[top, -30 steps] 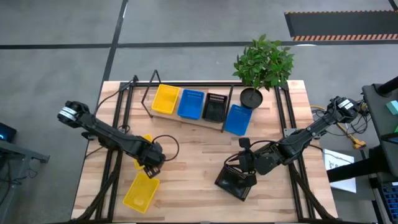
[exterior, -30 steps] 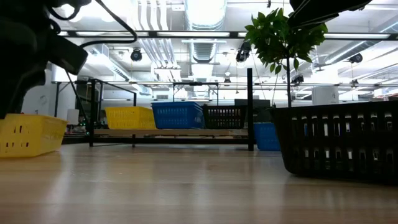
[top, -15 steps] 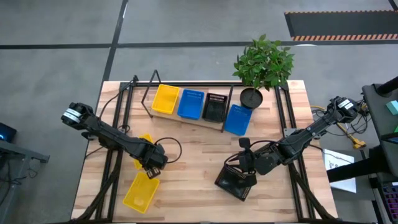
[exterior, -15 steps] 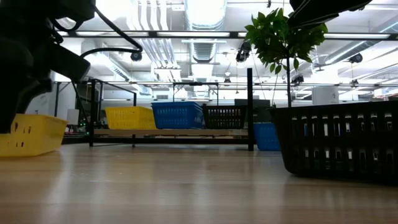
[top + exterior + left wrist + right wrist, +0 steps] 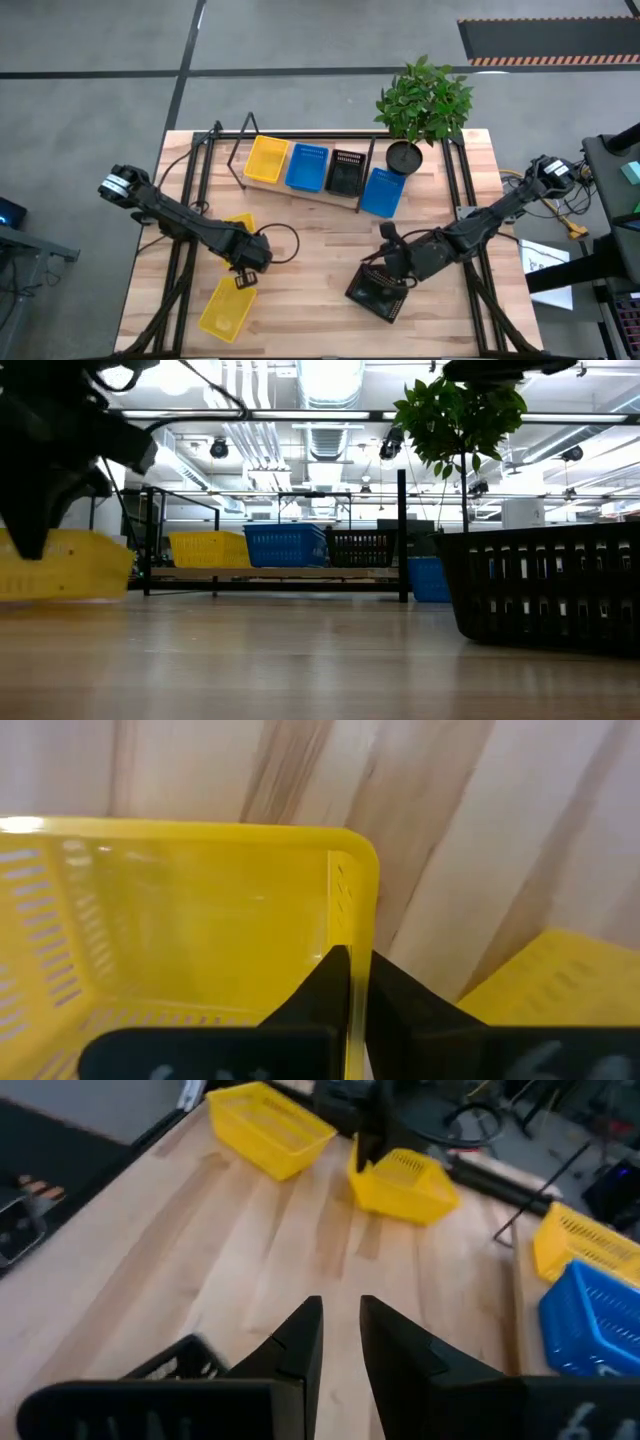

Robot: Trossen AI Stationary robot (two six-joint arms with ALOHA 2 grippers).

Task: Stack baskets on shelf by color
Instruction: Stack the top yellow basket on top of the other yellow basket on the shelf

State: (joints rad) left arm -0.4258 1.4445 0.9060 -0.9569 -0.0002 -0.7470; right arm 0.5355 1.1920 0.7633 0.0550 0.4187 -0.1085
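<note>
The left gripper [image 5: 348, 982] is clenched on the thin rim of a yellow plastic mesh-sided basket [image 5: 180, 920], one dark finger inside the end wall and the other outside it; in the high view that left gripper [image 5: 243, 268] sits near the table's left front, with the basket [image 5: 237, 232] mostly hidden under the arm. A second yellow rectangular mesh basket [image 5: 227, 308] lies tilted just in front of it on the pale, grainy wooden plank tabletop [image 5: 310, 250]. The right gripper [image 5: 388, 268] is in the air well above a black slotted plastic basket [image 5: 378, 293] on the table's right front; its two dark fingers [image 5: 299, 1342] stand a narrow gap apart. In the low view the black basket [image 5: 545, 585] shows upright walls cut with vertical slots. At the back, the low light-wood shelf with thin black wire end frames [image 5: 300, 190] carries three baskets side by side: a yellow basket [image 5: 266, 159], a blue basket [image 5: 307, 167] and a black basket [image 5: 346, 173]. Another blue mesh basket [image 5: 382, 192] rests on the tabletop just beside the shelf's right end, near a black round plant pot [image 5: 403, 158] holding a leafy green plant [image 5: 425, 98].
</note>
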